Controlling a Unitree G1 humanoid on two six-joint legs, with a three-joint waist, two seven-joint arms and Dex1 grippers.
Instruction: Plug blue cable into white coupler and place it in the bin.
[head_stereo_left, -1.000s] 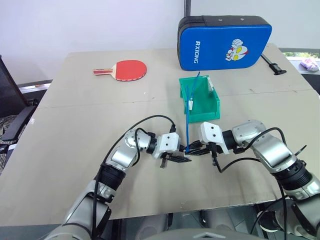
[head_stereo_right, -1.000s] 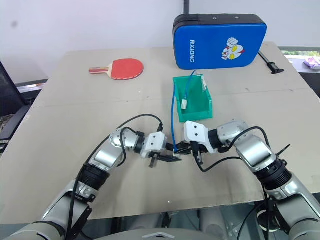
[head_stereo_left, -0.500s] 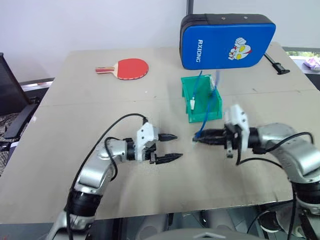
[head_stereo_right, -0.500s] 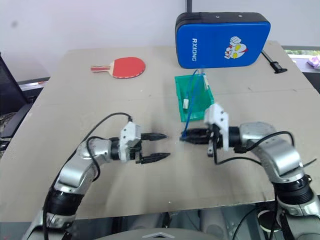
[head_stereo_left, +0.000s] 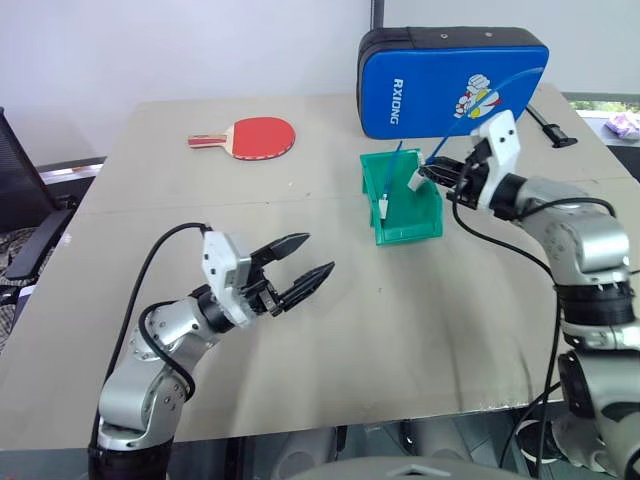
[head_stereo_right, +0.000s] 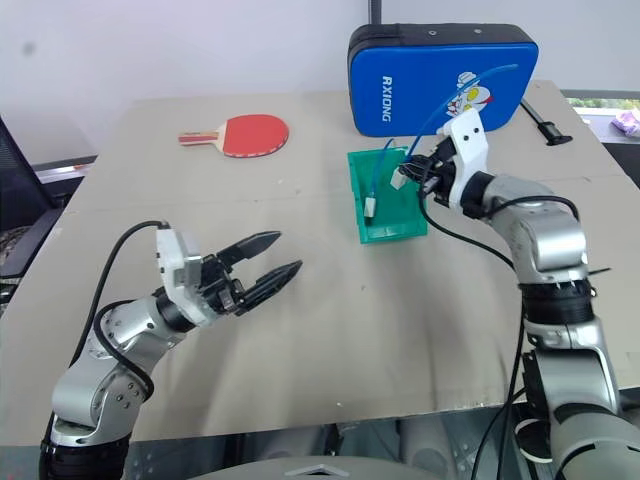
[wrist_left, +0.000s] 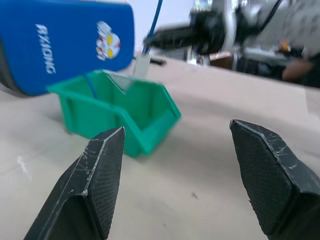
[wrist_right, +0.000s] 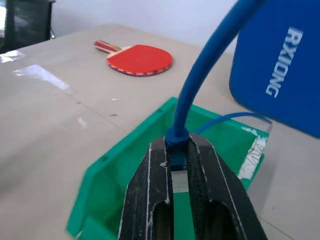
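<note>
The blue cable (wrist_right: 200, 95), seated in the white coupler (head_stereo_right: 400, 179), is clamped by the right pincer (wrist_right: 177, 170) above the bin (head_stereo_left: 400, 225); placement is judged underway, with lowering and release required. The left pincer (head_stereo_left: 305, 262) is spread and carries nothing.

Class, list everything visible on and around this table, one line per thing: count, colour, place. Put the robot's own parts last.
table: one, beige, under everything.
bin: one, green, right of the table's middle, in front of the case.
blue cable: one, bright blue, arching up from the right gripper above the bin.
white coupler: one, white, at the cable's end over the bin.
second cable: one, blue with a white block, lying in the bin.
padded case: one, blue with black edging, far side of the table.
table tennis paddle: one, red with a wooden handle, far left.
black tool: one, right of the case; kind unclear.
left gripper: one, black fingers, open, above the near left of the table.
right gripper: one, black fingers, shut on the cable.
</note>
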